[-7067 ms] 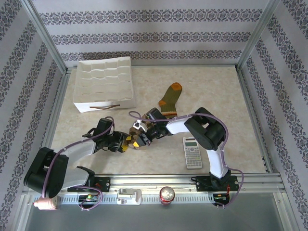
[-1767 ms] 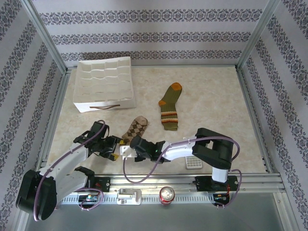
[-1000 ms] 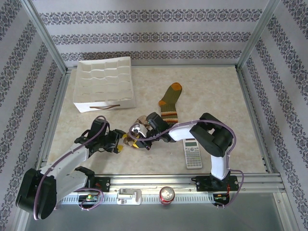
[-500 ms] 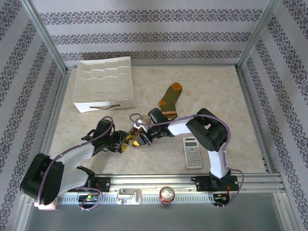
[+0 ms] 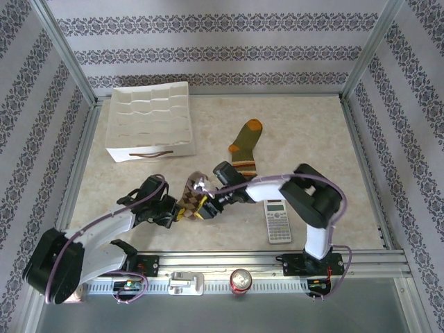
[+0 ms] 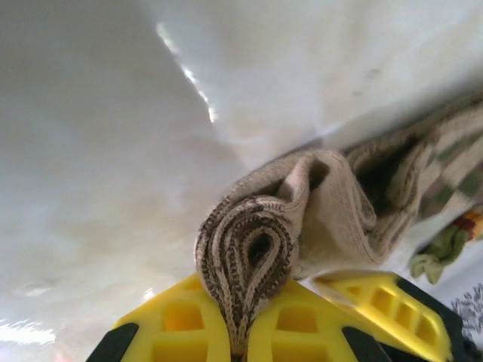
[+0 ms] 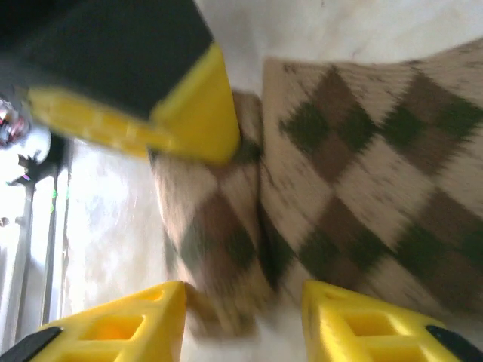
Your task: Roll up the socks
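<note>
The left jaws are clenched on the rolled end of the argyle sock (image 6: 249, 249), its coil pinched between yellow fingers (image 6: 189, 324). The right jaws stand released, their yellow fingers (image 7: 355, 317) apart above a fold of the same sock (image 7: 219, 226); blur hides whether they touch it. The sock lies on the counter (image 5: 312, 132) between the two arms, partly covered by them. The green sock (image 5: 244, 149) lies flat just beyond. The right arm cuts off a calculator (image 5: 279, 223), its keys too small to read. The can (image 5: 241, 280) shows no readable label.
</note>
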